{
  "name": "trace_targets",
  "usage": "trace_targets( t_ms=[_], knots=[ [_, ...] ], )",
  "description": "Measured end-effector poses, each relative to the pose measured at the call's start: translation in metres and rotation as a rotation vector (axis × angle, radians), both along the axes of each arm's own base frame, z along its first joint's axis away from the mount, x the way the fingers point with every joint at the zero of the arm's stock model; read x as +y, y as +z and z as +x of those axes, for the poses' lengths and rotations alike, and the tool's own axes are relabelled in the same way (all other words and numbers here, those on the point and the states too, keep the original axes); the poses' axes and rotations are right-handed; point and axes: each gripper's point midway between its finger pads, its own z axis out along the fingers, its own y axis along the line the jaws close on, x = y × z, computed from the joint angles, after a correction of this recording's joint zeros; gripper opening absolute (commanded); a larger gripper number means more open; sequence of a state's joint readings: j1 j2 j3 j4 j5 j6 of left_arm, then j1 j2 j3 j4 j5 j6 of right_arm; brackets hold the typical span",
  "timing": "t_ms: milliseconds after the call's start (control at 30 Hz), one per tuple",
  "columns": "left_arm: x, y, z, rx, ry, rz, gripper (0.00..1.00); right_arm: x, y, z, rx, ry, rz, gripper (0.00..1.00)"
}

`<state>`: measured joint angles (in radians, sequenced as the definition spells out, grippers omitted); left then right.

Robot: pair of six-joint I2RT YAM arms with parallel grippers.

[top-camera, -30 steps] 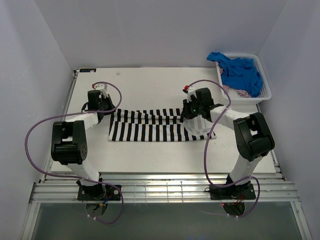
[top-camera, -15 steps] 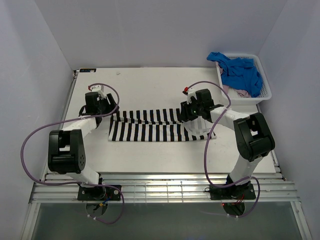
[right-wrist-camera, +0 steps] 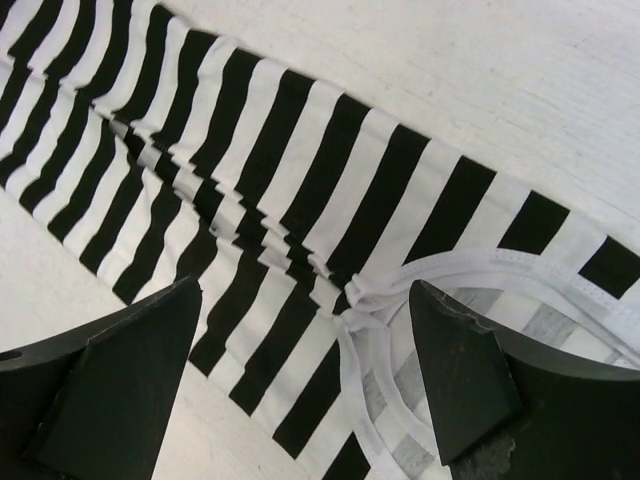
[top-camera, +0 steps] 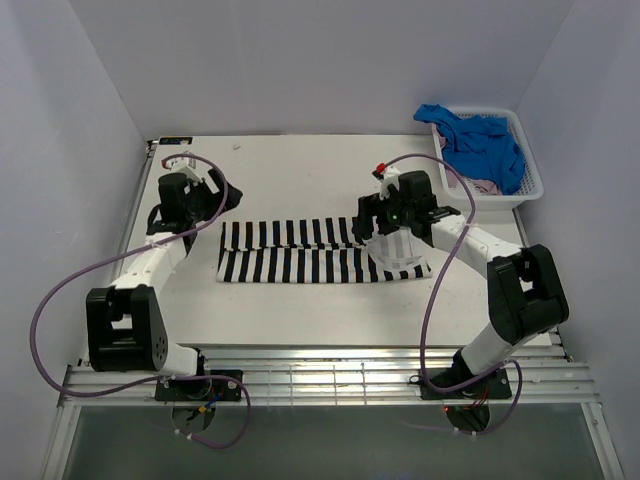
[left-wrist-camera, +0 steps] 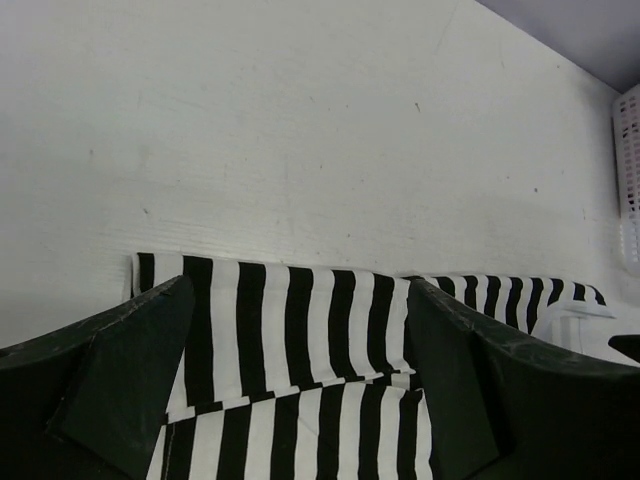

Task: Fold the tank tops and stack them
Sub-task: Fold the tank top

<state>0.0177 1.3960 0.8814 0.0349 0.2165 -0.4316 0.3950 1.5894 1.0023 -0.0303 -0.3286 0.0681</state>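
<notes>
The left gripper (top-camera: 222, 197) is hovering with its fingers spread wide, gripping nothing, at the left end of the striped tank top (top-camera: 290, 257). The top is lying folded in a long band across the table (top-camera: 300, 170). The right gripper (top-camera: 366, 226) is hanging open over its strap end, also empty. At far right, the blue tank top (top-camera: 480, 140) is spilling from the white basket (top-camera: 530, 188), and what may be the pink tank top (top-camera: 486, 186) is peeking out beneath.
</notes>
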Motion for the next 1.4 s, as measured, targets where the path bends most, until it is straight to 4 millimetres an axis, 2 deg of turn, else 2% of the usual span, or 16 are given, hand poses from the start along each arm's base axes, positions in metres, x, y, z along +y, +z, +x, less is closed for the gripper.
trace_targets(
  t_ms=[67,167,300,467,700,867,1000,1100,1167,1267,1400],
  knots=[
    [-0.01,-0.011,0.003,0.036,-0.026,-0.036,0.98,0.001,0.001,0.01,0.013,-0.037,0.0,0.9],
    [-0.03,-0.043,0.001,0.132,-0.082,-0.079,0.98,0.005,0.0,0.025,0.034,-0.076,0.009,0.9],
    [-0.05,-0.085,-0.008,0.258,-0.138,-0.114,0.98,0.009,-0.014,0.037,0.088,-0.113,0.011,0.9],
    [-0.052,-0.126,-0.014,0.377,-0.131,-0.115,0.98,0.009,-0.039,0.048,0.159,-0.143,-0.013,0.9],
    [-0.037,-0.127,0.013,0.38,-0.044,-0.066,0.98,-0.007,-0.074,0.059,0.251,-0.194,-0.046,0.9],
    [-0.032,-0.13,0.016,0.393,0.0,-0.055,0.98,-0.016,-0.074,0.079,0.26,-0.231,-0.018,0.9],
    [-0.028,-0.131,0.013,0.411,0.045,-0.053,0.98,-0.014,-0.073,0.093,0.262,-0.228,-0.003,0.9],
    [-0.023,-0.132,0.0,0.444,0.102,-0.067,0.98,-0.007,-0.072,0.106,0.263,-0.207,0.015,0.9],
    [-0.021,-0.131,-0.017,0.47,0.144,-0.096,0.98,0.004,-0.071,0.113,0.261,-0.176,0.031,0.9],
    [-0.023,-0.131,-0.054,0.52,0.199,-0.16,0.98,0.021,-0.07,0.127,0.245,-0.136,0.04,0.9],
    [-0.036,-0.133,-0.107,0.603,0.266,-0.224,0.98,0.059,-0.067,0.142,0.212,-0.072,0.06,0.9]
  ],
)
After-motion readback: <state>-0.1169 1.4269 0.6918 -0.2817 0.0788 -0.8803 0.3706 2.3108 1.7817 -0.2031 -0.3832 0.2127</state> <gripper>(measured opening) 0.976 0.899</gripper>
